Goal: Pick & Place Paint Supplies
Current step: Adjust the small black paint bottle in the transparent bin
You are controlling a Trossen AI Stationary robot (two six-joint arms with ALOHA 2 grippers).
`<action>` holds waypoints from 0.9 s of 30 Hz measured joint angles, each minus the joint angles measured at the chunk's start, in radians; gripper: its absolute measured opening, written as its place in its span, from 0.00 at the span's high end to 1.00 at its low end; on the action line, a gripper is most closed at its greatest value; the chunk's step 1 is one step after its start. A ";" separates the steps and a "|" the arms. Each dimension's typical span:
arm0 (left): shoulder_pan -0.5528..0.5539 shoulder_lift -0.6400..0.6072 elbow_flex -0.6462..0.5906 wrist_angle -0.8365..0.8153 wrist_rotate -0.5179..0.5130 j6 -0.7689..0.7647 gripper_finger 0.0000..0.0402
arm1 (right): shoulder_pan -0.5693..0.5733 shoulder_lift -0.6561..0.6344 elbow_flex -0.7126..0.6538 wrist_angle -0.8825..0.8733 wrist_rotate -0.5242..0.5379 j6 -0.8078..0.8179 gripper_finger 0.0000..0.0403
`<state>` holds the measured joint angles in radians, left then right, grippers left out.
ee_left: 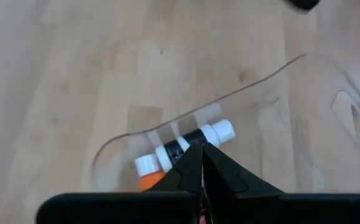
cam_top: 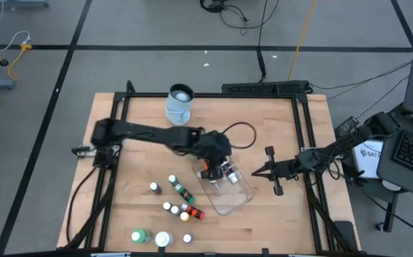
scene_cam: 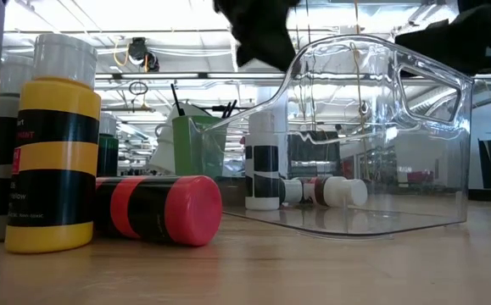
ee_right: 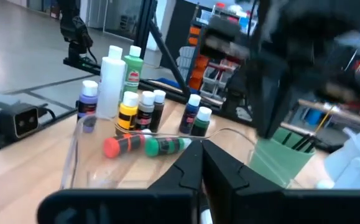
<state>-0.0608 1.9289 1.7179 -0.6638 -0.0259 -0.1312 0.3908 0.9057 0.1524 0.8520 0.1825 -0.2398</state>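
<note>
Landmark: clear tub (cam_top: 229, 191), lying near table (cam_top: 277, 221) centre. Left gripper (cam_top: 217, 171) hangs over the tub, fingers closed on nothing; its arm hides part of the tub interior in high view. Left wrist view alone shows, thru the clear wall, two white-capped bottles lying side by side inside the tub: a black-labelled one (ee_left: 195, 138) and an orange one (ee_left: 147, 177), the latter partly cut off behind the fingers; long axes parallel, flat on the tub floor. Low view adds an upright bottle (scene_cam: 263, 163) inside the tub plus more lying ones (scene_cam: 326, 191), colours hard to read thru glare. Right gripper (cam_top: 257, 172) sits just beside the tub's right end, fingers closed, empty. Outside the tub, to its left: yellow bottle (scene_cam: 52, 152) upright, red bottle (scene_cam: 159, 209) on its side, long axis roughly level. Green bottle (cam_top: 140, 235) and white jar (cam_top: 163, 239) stand farther off at the table's near edge. Jug (cam_top: 179, 103) stands beyond the tub.
</note>
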 joint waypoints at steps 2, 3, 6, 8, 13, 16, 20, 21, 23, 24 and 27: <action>0.029 0.053 0.052 -0.041 0.062 0.000 0.95 | 0.000 -0.002 -0.013 0.018 0.000 -0.032 0.99; 0.040 0.079 0.080 -0.045 0.077 -0.011 0.94 | 0.000 -0.008 -0.020 0.019 0.000 -0.039 0.98; 0.062 0.151 0.166 -0.078 0.082 -0.050 0.91 | 0.000 -0.027 -0.030 0.019 0.000 -0.062 0.98; 0.065 0.191 0.220 -0.104 0.078 -0.065 0.87 | 0.000 -0.048 -0.041 0.008 0.000 -0.085 0.98; 0.019 0.226 0.277 -0.164 0.059 -0.066 0.73 | 0.000 -0.122 -0.044 -0.040 0.000 -0.115 0.98; -0.021 0.226 0.276 -0.220 0.012 -0.061 0.64 | 0.000 -0.172 -0.044 -0.102 0.000 -0.122 0.99; -0.056 0.226 0.236 -0.222 -0.084 -0.060 0.56 | 0.000 -0.219 -0.044 -0.164 0.000 -0.139 1.00; -0.061 0.226 0.223 -0.221 -0.111 -0.054 0.55 | 0.000 -0.227 -0.044 -0.172 0.000 -0.139 1.00; -0.066 0.227 0.201 -0.218 -0.139 -0.054 0.54 | 0.000 -0.240 -0.044 -0.194 0.000 -0.140 1.00; -0.063 0.227 0.195 -0.218 -0.139 -0.057 0.54 | 0.000 -0.244 -0.044 -0.209 0.000 -0.140 1.00; -0.057 0.226 0.174 -0.196 -0.139 -0.066 0.54 | 0.000 -0.247 -0.044 -0.226 0.000 -0.141 1.00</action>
<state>-0.1174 2.1551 1.8917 -0.8598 -0.1647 -0.1969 0.3912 0.6592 0.1085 0.6260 0.1824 -0.3808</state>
